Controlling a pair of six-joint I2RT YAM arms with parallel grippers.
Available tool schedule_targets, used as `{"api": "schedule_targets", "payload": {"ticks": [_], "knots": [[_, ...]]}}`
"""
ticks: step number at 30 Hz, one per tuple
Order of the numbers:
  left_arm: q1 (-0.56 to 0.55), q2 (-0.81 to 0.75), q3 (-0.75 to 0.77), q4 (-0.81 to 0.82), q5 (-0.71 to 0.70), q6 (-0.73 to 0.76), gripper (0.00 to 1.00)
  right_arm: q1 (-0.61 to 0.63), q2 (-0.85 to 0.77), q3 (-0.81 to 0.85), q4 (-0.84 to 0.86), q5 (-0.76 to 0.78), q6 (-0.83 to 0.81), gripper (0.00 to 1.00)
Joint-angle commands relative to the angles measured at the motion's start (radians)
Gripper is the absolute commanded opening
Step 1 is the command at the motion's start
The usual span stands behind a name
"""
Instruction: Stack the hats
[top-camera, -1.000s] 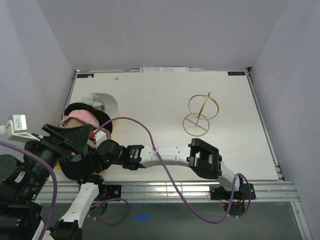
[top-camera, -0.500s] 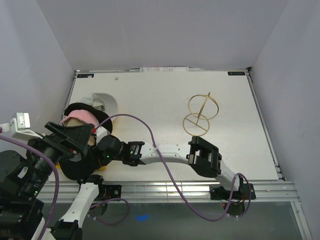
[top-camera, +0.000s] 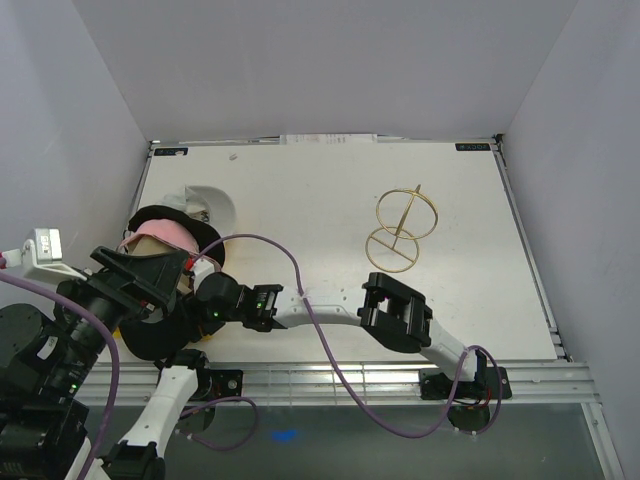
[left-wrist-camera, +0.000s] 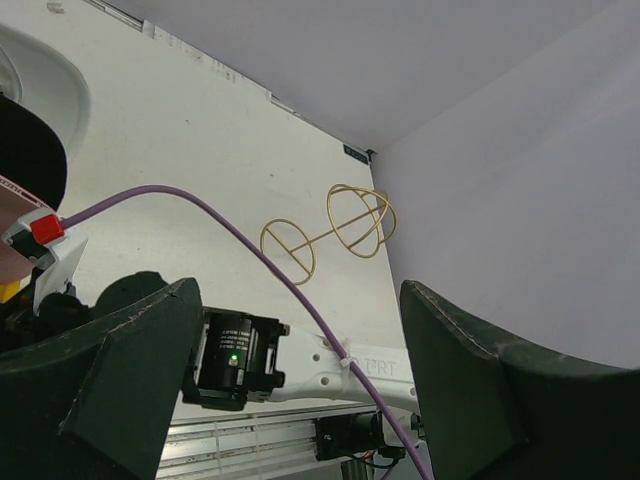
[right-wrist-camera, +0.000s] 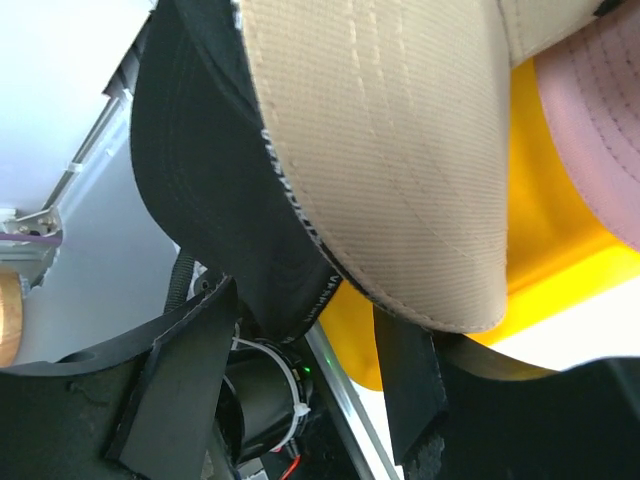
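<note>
Hats (top-camera: 165, 240) lie in a heap at the near left side of the table (top-camera: 330, 190), close to the left wall. The pink hat (top-camera: 158, 238) sits on top of the heap, and a black brim curls round its far side. The white hat (top-camera: 212, 200) lies just behind the heap. The right wrist view shows the heap from very close. There the tan hat (right-wrist-camera: 400, 170) has its brim lying against the brim of a black hat (right-wrist-camera: 195, 170), and the pink hat peeks in at the top right corner. The yellow tray (right-wrist-camera: 545, 240) shows behind the brims. The right tool (right-wrist-camera: 300, 325) reaches across the table to the heap. Its two fingers (right-wrist-camera: 185, 380) stand partly apart, and the edges of the black and tan brims poke in between them. I cannot tell if the fingers are pinching the brims or only sitting beside them. The left tool (left-wrist-camera: 300, 300) hangs over the heap with its fingers spread wide. A purple cable (top-camera: 290, 262) loops over the right arm. The gold wire stand (top-camera: 400, 232) sits well apart from the hats, out on the right half of the table.
</note>
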Motion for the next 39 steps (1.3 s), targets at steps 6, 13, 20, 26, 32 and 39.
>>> {"api": "schedule_targets", "payload": {"ticks": [6, 13, 20, 26, 32, 39], "knots": [[-0.002, -0.003, -0.003, -0.016, 0.004, -0.002, 0.91, -0.015, 0.006, 0.025, 0.116, -0.021, 0.024, 0.57], [-0.002, -0.008, -0.006, -0.016, -0.008, -0.004, 0.91, -0.041, -0.017, 0.019, 0.166, -0.150, 0.032, 0.17], [-0.002, -0.018, -0.029, 0.000, -0.010, -0.008, 0.91, -0.064, -0.055, -0.026, 0.300, -0.324, 0.122, 0.08], [-0.002, -0.022, -0.033, 0.007, -0.011, -0.005, 0.91, -0.067, -0.057, 0.043, 0.329, -0.419, 0.145, 0.08], [-0.002, -0.006, 0.000, 0.013, -0.016, -0.002, 0.91, -0.067, -0.103, 0.063, 0.317, -0.425, 0.141, 0.08], [-0.002, 0.080, 0.118, 0.062, 0.006, -0.002, 0.91, -0.079, -0.170, 0.048, 0.280, -0.393, 0.107, 0.08]]}}
